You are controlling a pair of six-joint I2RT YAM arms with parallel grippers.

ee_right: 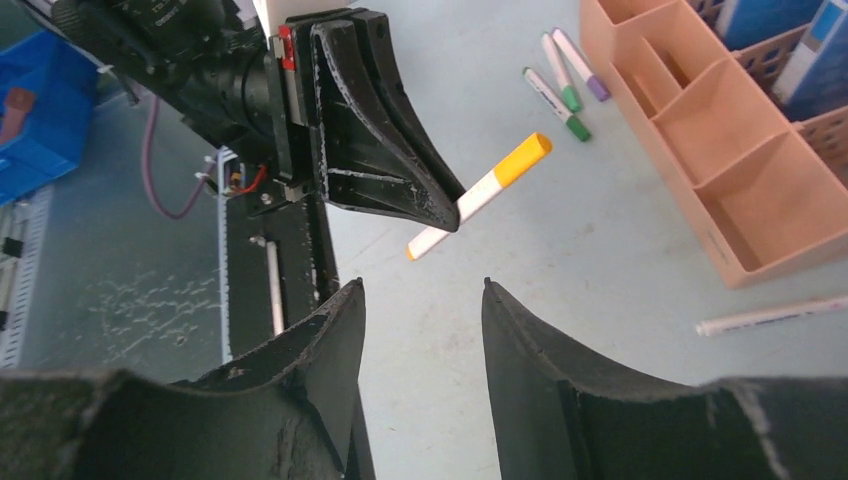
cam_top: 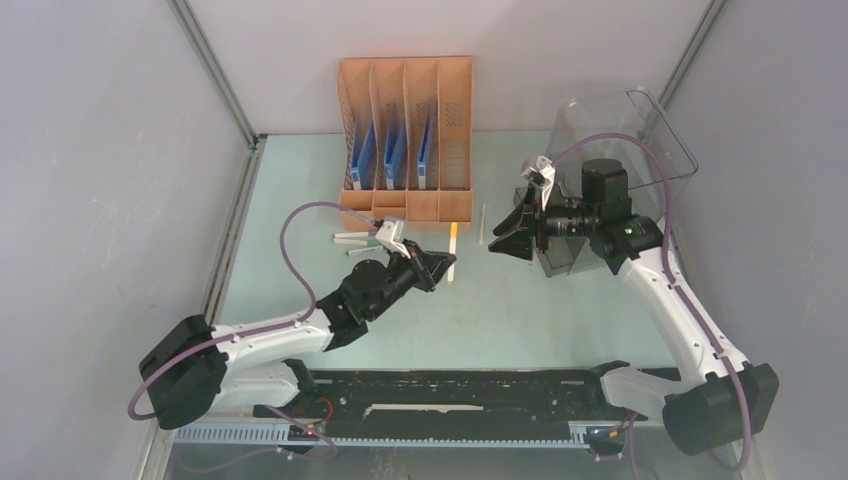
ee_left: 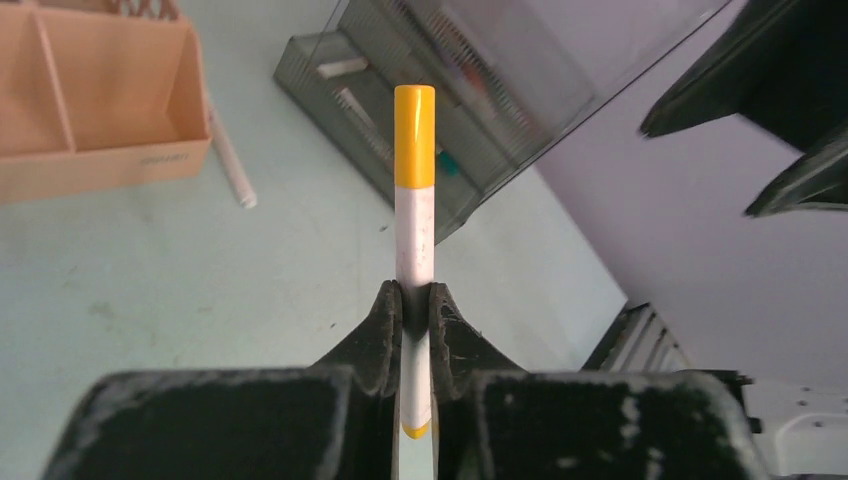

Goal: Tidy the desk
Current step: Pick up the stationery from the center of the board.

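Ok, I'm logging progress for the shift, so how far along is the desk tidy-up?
Done: blue folders stand in the orange rack. In hand: the left gripper is shut on the yellow-capped marker, with the right gripper open and empty facing it. Left: three capped markers and a white pen lie loose on the desk beside the rack.

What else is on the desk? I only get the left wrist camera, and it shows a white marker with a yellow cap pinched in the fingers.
Observer: Three more white markers lie beside the orange plastic file rack, two green-capped and one purple-capped.
Operator: Is the other arm holding something?
Observer: No, the right arm's fingers stand open and empty, pointing toward the yellow-capped marker.
Operator: What's inside the rack?
Observer: Blue folder-like things stand in three of its four slots.
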